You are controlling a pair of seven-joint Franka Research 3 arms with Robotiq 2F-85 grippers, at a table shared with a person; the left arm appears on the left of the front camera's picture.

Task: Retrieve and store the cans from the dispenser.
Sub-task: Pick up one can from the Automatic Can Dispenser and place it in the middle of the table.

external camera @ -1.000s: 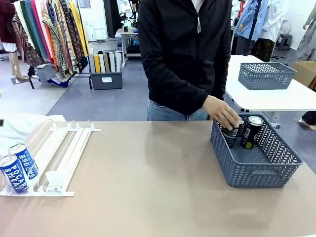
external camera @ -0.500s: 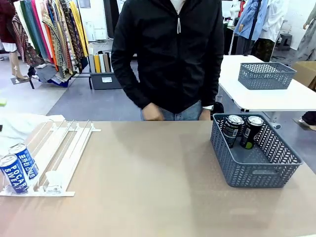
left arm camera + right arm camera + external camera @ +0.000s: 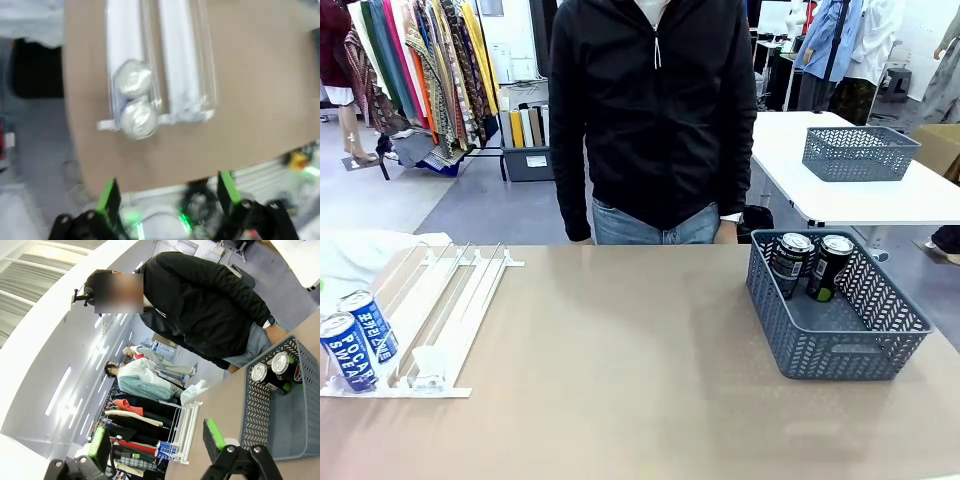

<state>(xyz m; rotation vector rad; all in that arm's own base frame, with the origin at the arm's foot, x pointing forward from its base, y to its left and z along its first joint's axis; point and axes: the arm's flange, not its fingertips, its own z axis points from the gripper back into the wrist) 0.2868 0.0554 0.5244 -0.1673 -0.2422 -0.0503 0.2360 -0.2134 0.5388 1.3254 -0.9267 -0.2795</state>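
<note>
Two black slim drink cans point(image 3: 790, 262) with silver tops stand side by side in the grey plastic mesh basket point(image 3: 840, 345), which sits on the tan tabletop point(image 3: 640, 380) well apart from the white sloped rail dispenser point(image 3: 455, 295), across the table on the robot's right; that share of the task looks done.

Two blue slim cans with white lettering point(image 3: 350, 350) are left in the dispenser, one behind the other in its leftmost lane, the front one against the stop at its low end; seen from the left wrist, their silver tops point(image 3: 135, 97) touch or nearly touch; the dispenser's other lanes hold no cans. By my reckoning the job is about half finished, with these two blue cans to be lifted out and carried over to the basket.

The left gripper point(image 3: 166, 187) hangs above and just off the dispenser's low end, jaws spread wide and holding nothing; it looks the better placed for the front blue can. The right gripper point(image 3: 156, 436) is likewise released and empty, raised well away from the dispenser and looking across the table.

A person in a black zip jacket point(image 3: 655, 120) stands at the far side, beyond the dispenser's high end and towards the middle of the table, hands off the tabletop and touching no can.
</note>
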